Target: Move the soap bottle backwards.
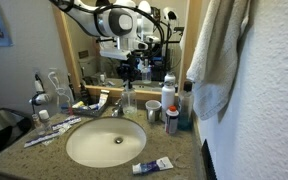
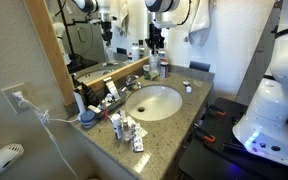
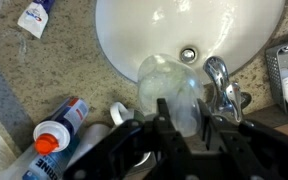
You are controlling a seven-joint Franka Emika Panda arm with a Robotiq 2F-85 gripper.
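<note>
- A white oval sink [image 1: 89, 140] sits in the speckled tabletop [image 1: 181, 150].
- A chrome faucet [image 3: 219, 80] stands at its rim.
- A toothpaste tube [image 1: 152, 166] lies near the sink.
- A towel [image 1: 216, 55] hangs beside the mirror [image 1: 89, 50].

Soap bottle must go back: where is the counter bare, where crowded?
Crowded: the back strip around the faucet and soap bottle, bottles and tubes either side. Bare: the counter corner between basin, toothbrushes and front edge; a narrow patch beside the basin, between bottles and toothpaste tube.

Arm [image 1: 109, 22] bent over from above, pincer [image 3: 184, 110] pointing down, fingers [image 3: 163, 108] a little apart, gripping the soap bottle
</note>
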